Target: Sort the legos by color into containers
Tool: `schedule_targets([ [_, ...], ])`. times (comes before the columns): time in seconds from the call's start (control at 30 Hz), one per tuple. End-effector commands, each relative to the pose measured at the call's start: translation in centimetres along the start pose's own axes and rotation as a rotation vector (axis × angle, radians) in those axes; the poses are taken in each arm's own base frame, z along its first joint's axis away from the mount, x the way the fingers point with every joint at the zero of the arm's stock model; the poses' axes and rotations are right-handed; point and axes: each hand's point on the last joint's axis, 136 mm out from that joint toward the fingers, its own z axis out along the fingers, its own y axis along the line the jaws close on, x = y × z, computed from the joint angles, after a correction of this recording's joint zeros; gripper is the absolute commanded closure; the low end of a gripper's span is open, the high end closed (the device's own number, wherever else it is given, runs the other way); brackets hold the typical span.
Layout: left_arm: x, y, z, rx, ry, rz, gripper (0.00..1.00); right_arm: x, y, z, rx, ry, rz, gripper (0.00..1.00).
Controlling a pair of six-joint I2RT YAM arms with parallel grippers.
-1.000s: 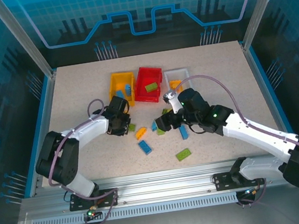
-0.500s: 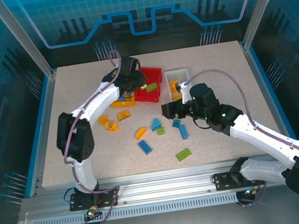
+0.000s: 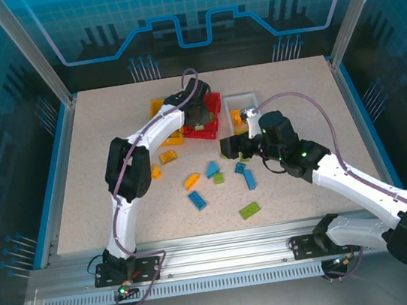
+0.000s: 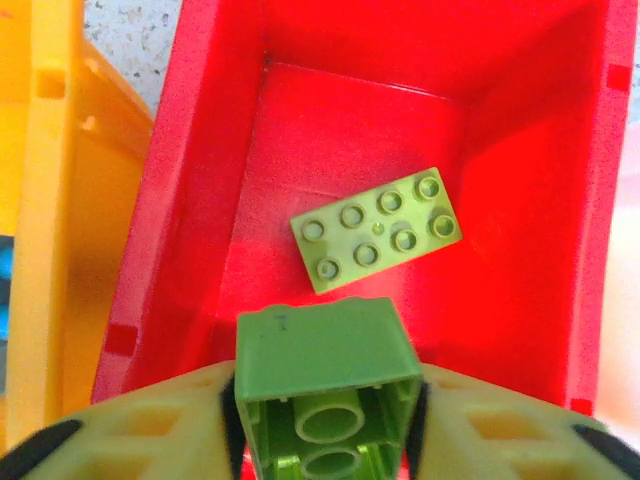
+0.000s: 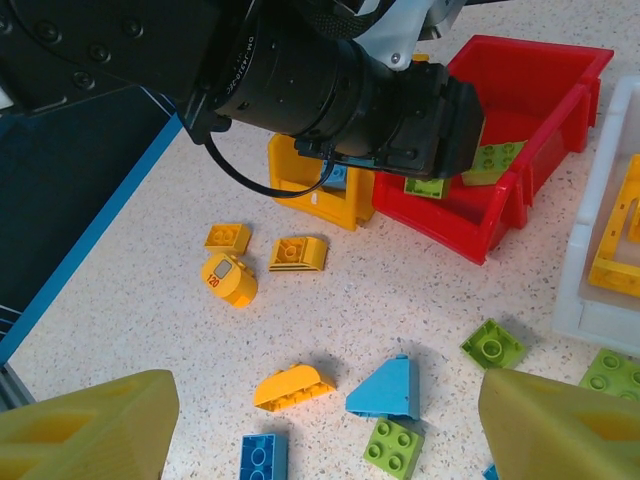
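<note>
My left gripper (image 4: 325, 405) hangs over the red container (image 4: 200, 150), shut on a green 2x4 lego (image 4: 325, 365) with its hollow underside facing the camera. A flat green lego (image 4: 378, 228) lies on the red floor below. From above, the left gripper (image 3: 200, 115) sits over the red container (image 3: 215, 99), between the yellow-orange container (image 3: 156, 106) and the white container (image 3: 240, 100). My right gripper (image 5: 325, 440) is open above loose legos: an orange curved one (image 5: 293, 386), a blue slope (image 5: 385, 390) and a green square (image 5: 393, 447).
More loose legos lie mid-table: a green one (image 3: 249, 209), a blue one (image 3: 197, 200) and orange ones (image 3: 168, 156). The left arm (image 3: 148, 134) stretches across the yellow-orange container. Bare table lies along the far left and the right side.
The left arm swung from the loose legos at mid-table up to the red container, carrying the green lego. The right gripper drew back slightly to the right and stayed open.
</note>
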Motion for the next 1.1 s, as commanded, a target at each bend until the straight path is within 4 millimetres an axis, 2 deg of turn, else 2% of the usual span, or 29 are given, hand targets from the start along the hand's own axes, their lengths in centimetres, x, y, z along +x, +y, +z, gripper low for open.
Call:
schedule_targets([
  [0.0,-1.4,-1.3,-3.3,0.006,-0.053,0.046,0.49,-1.4,0.1,-0.2,-0.004,-0.03,0.014,0.2],
  [0.2,-2.7,-1.9,-8.8,0.041,-0.121,0.019,0.44,-0.9,0.1,0.3,0.017,0.001,-0.007,0.19],
  [0.27,-2.9,-1.0,-11.4,0.034,-0.152,-0.02,0.43,-0.4,0.4,1.0,0.048,0.043,-0.052,0.2],
  [0.37,-2.3,1.6,-15.5,0.017,-0.2,-0.124,0.41,1.4,2.1,3.3,0.043,0.122,-0.13,0.19],
  [0.5,1.9,6.7,-20.4,-0.022,-0.219,-0.286,0.39,4.5,5.8,7.1,-0.011,0.238,-0.253,0.2],
  [0.63,8.1,11.4,-23.1,-0.031,-0.213,-0.408,0.36,7.8,8.0,11.2,0.017,0.373,-0.387,0.2],
  [0.7,10.9,13.1,-24.2,-0.022,-0.212,-0.448,0.34,9.0,7.5,12.7,0.092,0.442,-0.401,0.2],
  [0.8,14.3,15.2,-25.7,-0.02,-0.207,-0.483,0.32,10.1,4.5,13.1,0.328,0.533,-0.197,0.21],
  [0.87,15.9,15.7,-26.4,0.013,-0.208,-0.475,0.32,11.0,4.7,13.0,0.358,0.538,-0.041,0.29],
  [0.97,17.4,15.2,-27.0,0.126,-0.231,-0.399,0.3,11.2,5.7,12.8,0.402,0.484,0.113,0.3],
  [1.07,18.4,14.6,-27.9,0.235,-0.272,-0.348,0.22,11.9,5.7,12.6,0.485,0.469,0.304,0.33],
])
